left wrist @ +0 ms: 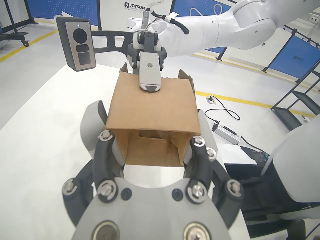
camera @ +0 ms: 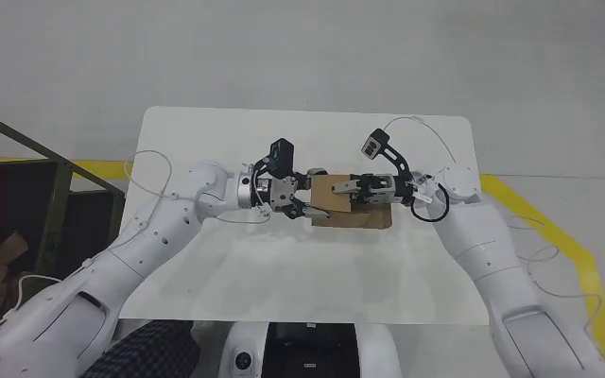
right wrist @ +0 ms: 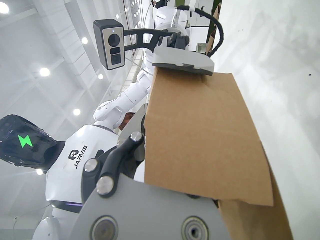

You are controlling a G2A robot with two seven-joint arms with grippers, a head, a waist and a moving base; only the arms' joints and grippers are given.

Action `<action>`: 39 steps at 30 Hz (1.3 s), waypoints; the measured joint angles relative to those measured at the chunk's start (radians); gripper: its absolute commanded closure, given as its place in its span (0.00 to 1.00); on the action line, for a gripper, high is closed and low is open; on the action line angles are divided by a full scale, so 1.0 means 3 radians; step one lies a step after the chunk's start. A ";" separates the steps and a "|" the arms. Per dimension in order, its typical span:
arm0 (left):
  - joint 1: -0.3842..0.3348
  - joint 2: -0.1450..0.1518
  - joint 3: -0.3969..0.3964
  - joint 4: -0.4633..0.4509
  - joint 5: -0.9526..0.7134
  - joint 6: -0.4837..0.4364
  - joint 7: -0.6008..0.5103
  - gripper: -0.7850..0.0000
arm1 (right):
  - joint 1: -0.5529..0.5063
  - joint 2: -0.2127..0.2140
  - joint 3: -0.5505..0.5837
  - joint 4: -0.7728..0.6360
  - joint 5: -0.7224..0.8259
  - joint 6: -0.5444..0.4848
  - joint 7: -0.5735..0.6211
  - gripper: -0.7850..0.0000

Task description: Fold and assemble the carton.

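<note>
Left gripper (left wrist: 149,116) spread wide, fingers (left wrist: 93,123) pressed on both outer side walls of the carton (left wrist: 152,101) at its open end. Carton is held up above mid-table (camera: 236,274), formed as an open tube. Right gripper (left wrist: 149,87) meets the far end; cardboard hides its grip, so cannot tell.

the carton (right wrist: 200,136) hides one finger of the right claw (left wrist: 149,88), and the picture's edge cuts off its flap.
</note>
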 measured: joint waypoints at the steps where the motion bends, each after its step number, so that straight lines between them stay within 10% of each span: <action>1: -0.0004 0.0002 0.0006 0.0001 -0.0002 0.0000 0.0005 0.45 | 0.0000 0.0000 0.0001 0.0000 0.0000 0.0000 -0.0002 1.00; 5: -0.0014 0.0012 0.0032 0.0008 -0.0009 0.0000 0.0032 0.46 | 0.0000 0.0001 0.0006 0.0002 -0.0004 0.0000 -0.0022 0.72; 7: -0.0017 0.0018 0.0044 0.0016 -0.0010 0.0000 0.0048 0.45 | 0.0000 0.0001 0.0006 0.0003 -0.0005 0.0006 -0.0032 0.51; 9: -0.0019 0.0023 0.0051 0.0024 -0.0011 0.0000 0.0064 0.45 | 0.0001 0.0001 0.0007 0.0002 -0.0002 0.0009 -0.0038 0.09; 11: -0.0020 0.0029 0.0055 0.0037 -0.0012 0.0000 0.0084 0.44 | 0.0003 0.0000 0.0011 0.0003 0.0009 0.0008 -0.0049 0.00; 19: -0.0009 0.0050 0.0039 0.0088 -0.0005 0.0000 0.0191 0.44 | -0.0019 0.0022 0.0103 0.0023 0.0059 -0.0027 -0.0063 0.00; 20: -0.0007 0.0053 0.0033 0.0088 -0.0003 0.0000 0.0208 0.44 | -0.0028 0.0029 0.0127 0.0023 0.0065 -0.0034 -0.0062 0.46; 24: 0.0009 0.0070 -0.0004 0.0067 0.0030 0.0000 0.0292 0.42 | -0.0084 0.0070 0.0232 0.0012 0.0047 -0.0028 -0.0045 1.00; 39: 0.0035 0.0121 -0.0019 -0.0017 0.0132 0.0000 0.0472 0.38 | -0.0209 0.0189 0.0358 -0.0263 -0.0514 0.0137 -0.0274 1.00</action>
